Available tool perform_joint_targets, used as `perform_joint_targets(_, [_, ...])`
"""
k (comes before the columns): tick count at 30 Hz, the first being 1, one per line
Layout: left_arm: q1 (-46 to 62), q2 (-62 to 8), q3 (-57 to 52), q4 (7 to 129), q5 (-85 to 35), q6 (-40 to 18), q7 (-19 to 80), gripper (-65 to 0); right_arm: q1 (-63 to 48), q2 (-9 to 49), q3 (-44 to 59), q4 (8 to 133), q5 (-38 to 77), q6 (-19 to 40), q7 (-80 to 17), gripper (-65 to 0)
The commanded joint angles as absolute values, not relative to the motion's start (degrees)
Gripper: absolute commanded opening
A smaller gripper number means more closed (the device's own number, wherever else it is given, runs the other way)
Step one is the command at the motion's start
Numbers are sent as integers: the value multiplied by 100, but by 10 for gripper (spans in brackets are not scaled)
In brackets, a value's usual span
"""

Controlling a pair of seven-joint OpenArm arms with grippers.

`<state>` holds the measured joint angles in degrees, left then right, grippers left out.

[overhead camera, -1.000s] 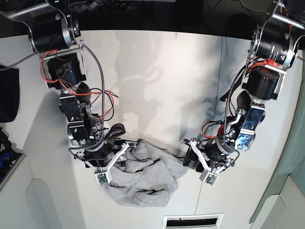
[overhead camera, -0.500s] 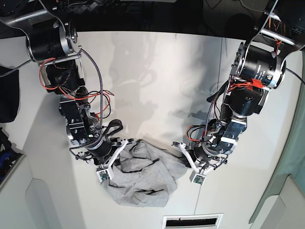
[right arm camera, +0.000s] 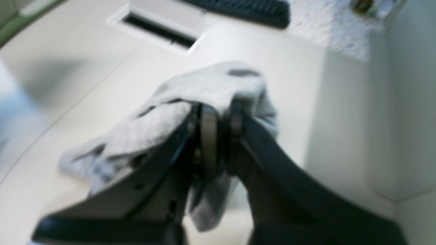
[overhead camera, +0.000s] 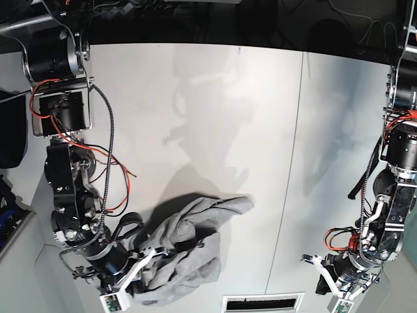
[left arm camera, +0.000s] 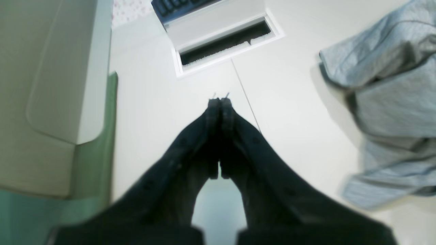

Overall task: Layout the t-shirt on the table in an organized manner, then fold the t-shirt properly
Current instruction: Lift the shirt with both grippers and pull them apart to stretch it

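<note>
The light grey t-shirt (overhead camera: 189,251) lies crumpled on the white table (overhead camera: 215,117) near its front edge. My right gripper (overhead camera: 151,253), on the left of the base view, is shut on a fold at the shirt's near-left side. The right wrist view shows the t-shirt (right arm camera: 211,81) bunched over that gripper (right arm camera: 221,114), pinched between the jaws. My left gripper (overhead camera: 320,288) is far to the right, shut with nothing in it. In the left wrist view the left gripper (left arm camera: 220,100) has its tips pressed together above bare table, and the t-shirt (left arm camera: 391,102) lies off to the right.
A rectangular cable slot (overhead camera: 264,301) is cut into the table's front edge, also seen as the slot (left arm camera: 221,44). A thin dark seam (overhead camera: 296,163) runs across the tabletop. A dark cloth (overhead camera: 10,140) hangs at the far left edge. A keyboard (right arm camera: 238,6) lies beyond the slot.
Both grippers closed. The right one took hold of the shirt and pulled it left and forward. The left one shut on nothing and swung away to the right, off the shirt.
</note>
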<state>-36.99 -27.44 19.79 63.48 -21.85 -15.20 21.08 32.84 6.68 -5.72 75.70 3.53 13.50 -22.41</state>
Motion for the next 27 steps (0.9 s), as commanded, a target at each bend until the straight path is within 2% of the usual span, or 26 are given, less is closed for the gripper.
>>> perform_joint_targets(1, [-3883, -2794, 1953, 6565, -2324, -1706, 2185, -650, 3474, 668, -460, 7885, 414, 1332, -2126, -650])
perform_joint_targets(4, [-3861, -2825, 1953, 6751, -2799, -2198, 2709, -650, 3474, 666, -176, 8451, 517, 1332, -2600, -650])
perform_joint_targets(7, [-3765, -2797, 1953, 6755, -3295, -2390, 2810, -650, 3479, 666, 95, 8882, 886, 1332, -2840, -650])
perform_joint_targets(11, [-3516, -2646, 1953, 6755, -3411, -2635, 2812, -650, 3555, 624, 152, 8774, 1256, 1448, -2851, -650])
perform_joint_targets(17, [-3028, -2405, 1953, 6755, -3411, -2644, 2753, -526, 3634, 224, -725, 7461, 1586, 2604, -2805, -650])
perform_joint_targets(18, [-2963, -2362, 1953, 6755, -3409, -2646, 2711, -518, 3634, 163, -969, 7194, 1586, 2700, -2799, -626])
perform_joint_targets(21, [-2867, -2198, 1953, 6755, -3393, -2646, 2676, -513, 3632, 108, -1605, 6576, 1470, 2742, -2589, -380])
perform_joint_targets(23, [-2860, -2119, 1953, 6755, -3350, -2644, 2635, -513, 3632, 108, -1767, 6414, 1262, 2491, -2547, -261])
perform_joint_targets(25, [-2858, -2095, 1953, 6755, -3343, -2644, 2567, -508, 3629, 110, -1726, 6440, 1020, 2158, -2550, -243])
perform_joint_targets(27, [-2847, -2097, 1953, 6755, -3343, -2646, 2593, -462, 3603, 110, -1520, 6613, 801, 1916, -2556, -243])
